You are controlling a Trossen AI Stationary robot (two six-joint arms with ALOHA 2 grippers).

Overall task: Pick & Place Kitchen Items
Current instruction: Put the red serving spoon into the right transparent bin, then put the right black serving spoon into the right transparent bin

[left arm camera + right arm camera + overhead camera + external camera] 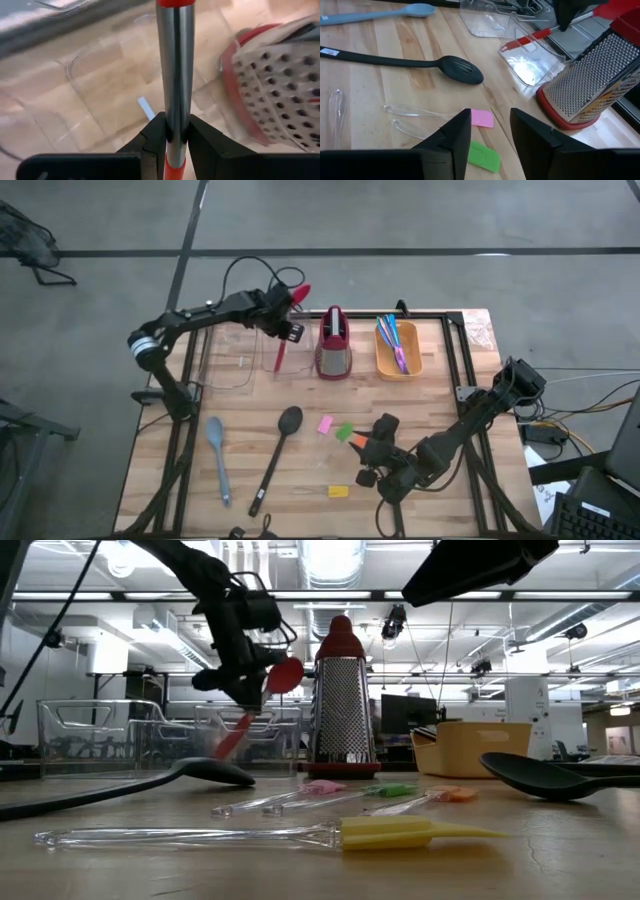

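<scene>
Now left gripper (283, 318) pinches red spoon (291, 315) by its handle over clear bin (240, 358); right gripper (490, 131) spread, hovering well above green block.

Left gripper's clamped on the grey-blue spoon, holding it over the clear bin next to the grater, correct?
Wrong spoon: the left gripper is clamped on the red spoon, over the clear bin beside the grater. The high view shows the grey-blue spoon lying on the table.

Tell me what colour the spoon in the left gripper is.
Red spoon with a silver shaft, clearest in the left wrist view.
</scene>
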